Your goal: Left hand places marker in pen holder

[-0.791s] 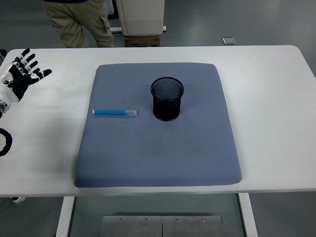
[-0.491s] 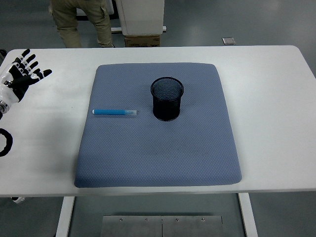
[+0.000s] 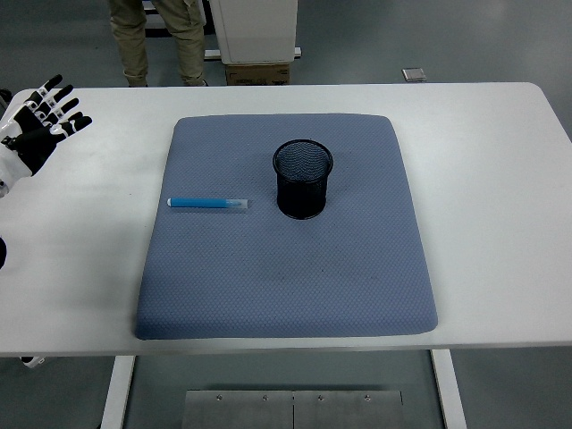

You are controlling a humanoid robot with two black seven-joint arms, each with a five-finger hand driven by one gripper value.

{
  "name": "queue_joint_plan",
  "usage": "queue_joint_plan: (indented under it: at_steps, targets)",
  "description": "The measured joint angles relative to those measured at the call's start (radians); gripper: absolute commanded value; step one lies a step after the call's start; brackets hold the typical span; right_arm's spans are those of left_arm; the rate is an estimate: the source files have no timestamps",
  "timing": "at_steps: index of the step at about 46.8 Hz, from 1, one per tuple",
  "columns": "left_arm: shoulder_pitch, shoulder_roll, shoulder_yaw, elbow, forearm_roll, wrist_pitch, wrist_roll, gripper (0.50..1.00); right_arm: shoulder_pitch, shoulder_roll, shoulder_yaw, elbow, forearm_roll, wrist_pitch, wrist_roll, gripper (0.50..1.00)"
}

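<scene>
One marker [image 3: 207,204] well right of robot hand [image 3: 37,123]

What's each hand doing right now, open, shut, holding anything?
Left hand: open, fingers spread, empty, at the table's left edge; the blue marker lies on the grey mat.
Right hand: not in view.

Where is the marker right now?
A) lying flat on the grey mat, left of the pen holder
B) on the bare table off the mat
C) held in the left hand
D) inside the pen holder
A: the marker lies flat on the grey mat, apart from the pen holder, while the left hand is open at the table's left edge.
</scene>
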Motion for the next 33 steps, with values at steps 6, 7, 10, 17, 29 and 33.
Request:
queue_joint_plan:
  at_steps: [6,7,10,17,29,33]
  targets:
    - [0.012,-0.024,-0.01,-0.001,-0.026,-0.003,-0.059,1.0,0.0,0.0,0.0,0.0,0.0,0.0,0.0,1.0]
    - [0.013,-0.029,-0.01,-0.001,-0.03,-0.002,-0.061,1.0,0.0,0.0,0.0,0.0,0.0,0.0,0.0,1.0]
    - [0.014,-0.032,-0.01,-0.001,-0.033,0.0,-0.062,1.0,0.0,0.0,0.0,0.0,0.0,0.0,0.0,1.0]
    - [0.013,-0.003,-0.009,0.001,-0.031,0.018,-0.051,1.0,0.0,0.0,0.0,0.0,0.0,0.0,0.0,1.0]
    - [-0.064,0.095,0.004,0.001,0.004,0.019,0.076,1.0,0.0,0.0,0.0,-0.001,0.0,0.0,-0.001,1.0]
    - [-0.072,0.105,0.013,0.0,0.036,0.02,0.105,1.0,0.0,0.0,0.0,0.0,0.0,0.0,-0.001,1.0]
